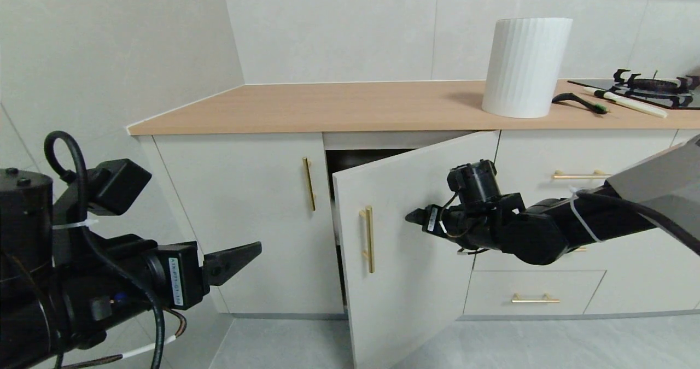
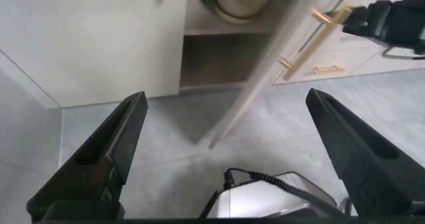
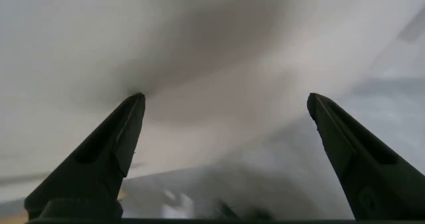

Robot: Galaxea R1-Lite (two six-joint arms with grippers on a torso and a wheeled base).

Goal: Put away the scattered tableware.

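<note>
Counter top; door below it stands ajar. My right gripper, jaws apart, is against the door face just right of its upright handle. Left gripper, jaws apart, sits low and well left. Utensils lie flat at counter's far right, above the right arm, so I judge it nearer.

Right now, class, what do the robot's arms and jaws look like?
Both are black, with white ties. The left arm carries a looped black cable and a white label; the right arm has a grey upper shell. Jaws are black tapering wedges.
</note>
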